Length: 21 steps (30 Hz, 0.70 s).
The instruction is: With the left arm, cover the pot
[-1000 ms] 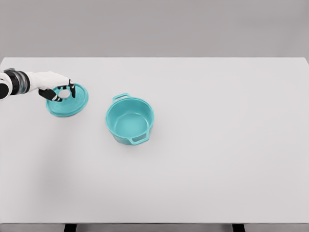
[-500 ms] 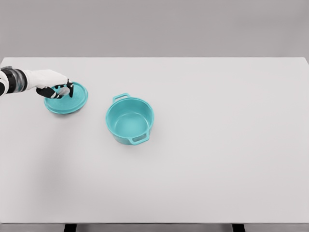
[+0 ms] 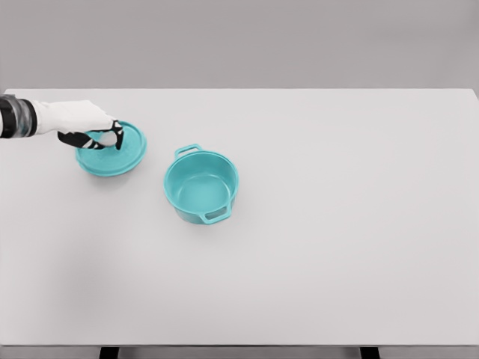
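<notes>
Left arm: enters from pic's left edge, upper part, forearm approx. horizontal, white shell w/ dark wrist band at the edge. Left hand: palm down, dark-tipped fingers curled downward in a closed grasp. Right arm: out of frame.

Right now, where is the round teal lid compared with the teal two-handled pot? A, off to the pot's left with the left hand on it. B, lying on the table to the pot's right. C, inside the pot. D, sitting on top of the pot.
A: the round teal lid sits left of the open teal two-handled pot, with the left hand closed on it.
</notes>
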### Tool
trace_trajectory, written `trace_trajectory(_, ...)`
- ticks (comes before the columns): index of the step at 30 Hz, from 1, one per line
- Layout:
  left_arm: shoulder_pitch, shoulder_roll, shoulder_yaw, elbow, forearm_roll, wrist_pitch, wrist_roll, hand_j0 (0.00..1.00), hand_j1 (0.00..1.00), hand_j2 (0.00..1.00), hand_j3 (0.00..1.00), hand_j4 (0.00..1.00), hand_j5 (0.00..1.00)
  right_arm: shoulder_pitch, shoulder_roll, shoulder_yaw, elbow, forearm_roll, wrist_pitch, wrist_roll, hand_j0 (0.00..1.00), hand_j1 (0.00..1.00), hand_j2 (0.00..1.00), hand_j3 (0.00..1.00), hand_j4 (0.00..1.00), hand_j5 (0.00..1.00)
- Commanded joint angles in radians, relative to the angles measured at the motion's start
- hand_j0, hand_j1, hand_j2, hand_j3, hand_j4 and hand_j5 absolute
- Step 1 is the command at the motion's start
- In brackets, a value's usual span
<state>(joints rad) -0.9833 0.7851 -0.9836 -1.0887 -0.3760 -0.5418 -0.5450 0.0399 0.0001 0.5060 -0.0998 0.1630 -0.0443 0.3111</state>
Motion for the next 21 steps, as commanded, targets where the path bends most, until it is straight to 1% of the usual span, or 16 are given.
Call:
trace_trajectory(1, 0.0, 0.025, 0.002, -0.046, 0.022, -0.029, -0.001, 0.48, 0.48, 0.48, 0.48, 0.48, 0.48, 0.0, 0.0, 0.0, 0.0, 0.0, 0.0, 0.0, 1.0, 1.0, 1.0, 1.0, 1.0, 1.0)
trace_trajectory(3, -0.005, 0.048, 0.002, -0.102, 0.035, -0.029, -0.006, 0.48, 0.48, 0.48, 0.48, 0.48, 0.48, 0.0, 0.0, 0.0, 0.0, 0.0, 0.0, 0.0, 1.0, 1.0, 1.0, 1.0, 1.0, 1.0)
trace_trajectory(10, -0.015, 0.059, 0.002, -0.192, 0.04, -0.029, -0.007, 0.48, 0.48, 0.48, 0.48, 0.48, 0.48, 0.0, 0.0, 0.0, 0.0, 0.0, 0.0, 0.0, 1.0, 1.0, 1.0, 1.0, 1.0, 1.0)
trace_trajectory(14, -0.026, 0.069, 0.002, -0.235, 0.088, -0.03, -0.03, 0.48, 0.48, 0.48, 0.48, 0.48, 0.48, 0.0, 0.0, 0.0, 0.0, 0.0, 0.0, 0.0, 1.0, 1.0, 1.0, 1.0, 1.0, 1.0)
trace_trajectory(17, -0.034, 0.069, 0.002, -0.24, 0.126, -0.047, -0.049, 0.48, 0.48, 0.48, 0.48, 0.48, 0.48, 0.0, 0.0, 0.0, 0.0, 0.0, 0.0, 0.0, 1.0, 1.0, 1.0, 1.0, 1.0, 1.0)
trace_trajectory(18, -0.043, 0.069, 0.002, -0.24, 0.155, -0.063, -0.066, 0.48, 0.48, 0.48, 0.48, 0.48, 0.48, 0.0, 0.0, 0.0, 0.0, 0.0, 0.0, 0.0, 1.0, 1.0, 1.0, 1.0, 1.0, 1.0)
trace_trajectory(21, -0.044, 0.069, 0.002, -0.252, 0.203, -0.063, -0.066, 0.48, 0.48, 0.48, 0.48, 0.48, 0.48, 0.0, 0.0, 0.0, 0.0, 0.0, 0.0, 0.0, 1.0, 1.0, 1.0, 1.0, 1.0, 1.0)
